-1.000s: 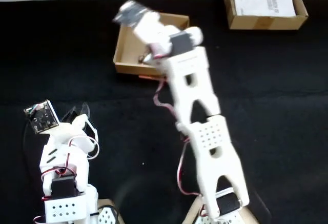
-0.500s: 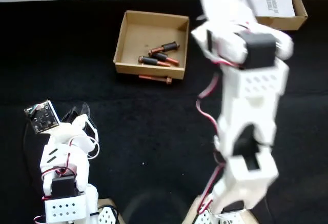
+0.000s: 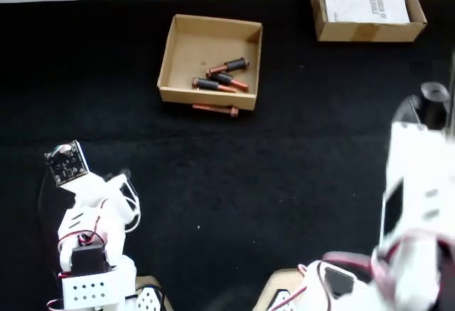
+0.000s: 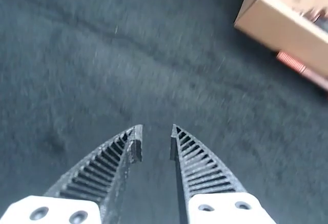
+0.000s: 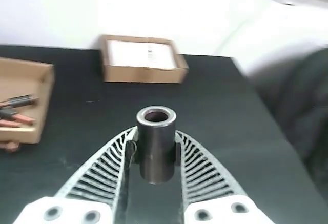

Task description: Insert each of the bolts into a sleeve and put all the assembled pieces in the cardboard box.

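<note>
The open cardboard box (image 3: 178,48) stands at the back of the black table with three sleeved bolts (image 3: 220,75) lying in it. One bare copper bolt (image 3: 215,109) lies on the cloth just outside the box's near wall. My right gripper (image 5: 156,134) is shut on a black sleeve (image 5: 156,155), held upright, off to the table's right side (image 3: 432,94). My left gripper (image 4: 156,142) hovers low over bare cloth, slightly open and empty, with the box corner (image 4: 287,19) and the loose bolt (image 4: 291,62) well ahead of it.
A second cardboard box (image 3: 368,33) holding a printed sheet sits at the back right (image 5: 141,73). The left arm (image 3: 89,208) stands at the near left. Black cloth covers the table between the arms and the boxes.
The right arm has swung away from over the box, across to the table's right side, and now carries the sleeve. The left arm drew back a little toward its base.
</note>
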Tool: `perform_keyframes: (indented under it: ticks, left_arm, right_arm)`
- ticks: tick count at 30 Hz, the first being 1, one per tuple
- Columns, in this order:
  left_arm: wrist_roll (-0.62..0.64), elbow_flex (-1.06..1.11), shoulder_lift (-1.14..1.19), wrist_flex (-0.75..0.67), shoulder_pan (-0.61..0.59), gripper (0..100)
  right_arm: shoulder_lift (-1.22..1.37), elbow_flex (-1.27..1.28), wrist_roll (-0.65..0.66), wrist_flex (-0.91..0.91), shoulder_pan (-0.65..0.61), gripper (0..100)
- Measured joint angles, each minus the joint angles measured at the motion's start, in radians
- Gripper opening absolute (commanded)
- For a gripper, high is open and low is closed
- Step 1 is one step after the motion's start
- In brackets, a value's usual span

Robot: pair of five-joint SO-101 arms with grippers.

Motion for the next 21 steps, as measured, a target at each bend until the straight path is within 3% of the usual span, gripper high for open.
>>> perform_keyframes:
  ticks: [6,12,16,21]
  left_arm:
    - [-0.084,0.000,0.000,0.106,0.000,12]
    - [-0.209,-0.011,0.000,0.210,0.000,11]
    - [-0.239,-0.058,0.000,0.235,0.000,11]
    - [-0.290,-0.157,-0.002,0.295,0.014,11]
  right_arm:
    - [-0.288,0.342,-0.005,-0.089,0.290,0.8]
    - [-0.557,0.813,-0.097,-0.437,0.537,0.8]
    - [-0.749,1.172,-0.207,-0.712,0.624,1.1]
    - [-1.020,1.539,-0.230,-0.939,0.664,1.1]
